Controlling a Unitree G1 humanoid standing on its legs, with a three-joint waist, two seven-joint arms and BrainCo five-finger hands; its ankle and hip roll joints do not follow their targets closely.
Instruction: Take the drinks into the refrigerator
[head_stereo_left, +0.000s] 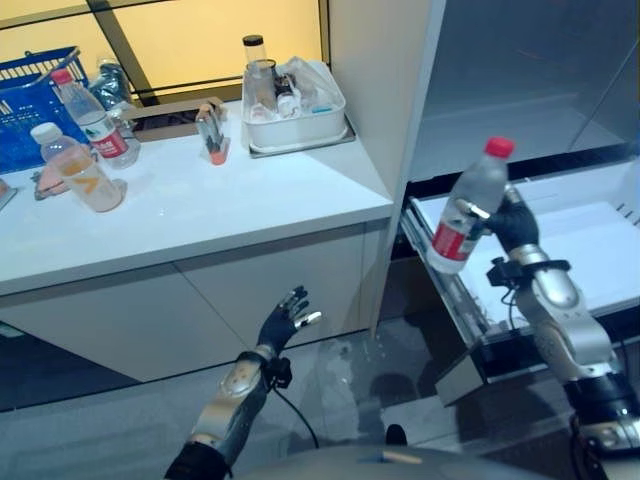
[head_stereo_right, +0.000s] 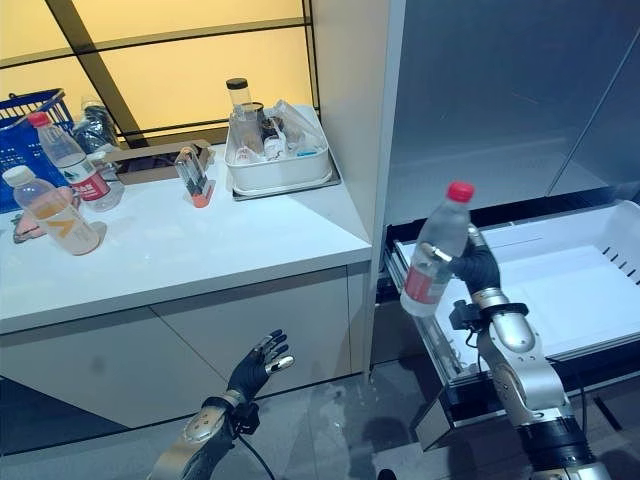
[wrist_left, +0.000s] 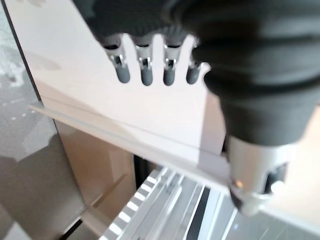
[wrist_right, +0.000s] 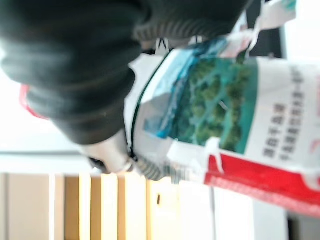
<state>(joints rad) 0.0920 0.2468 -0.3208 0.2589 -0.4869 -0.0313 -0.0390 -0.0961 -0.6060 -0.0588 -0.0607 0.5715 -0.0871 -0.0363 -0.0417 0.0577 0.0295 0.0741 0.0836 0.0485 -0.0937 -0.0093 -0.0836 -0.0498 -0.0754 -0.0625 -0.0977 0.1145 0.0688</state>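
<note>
Red-capped bottle (head_stereo_left: 468, 208) gripped in right hand (head_stereo_left: 512, 225), right of centre, tilted with cap up, just above white drawer (head_stereo_left: 600, 250). Left hand (head_stereo_left: 287, 318) open, low, empty.

Both eye views are looking down from head height, sharing the white counter (head_stereo_left: 200, 215) at the left of the frame and the pulled-out refrigerator drawer (head_stereo_right: 560, 290) at the right. The left wrist view is facing the cabinet front from close by; the right wrist view is pressing very close against a bottle label (wrist_right: 225, 115).
</note>
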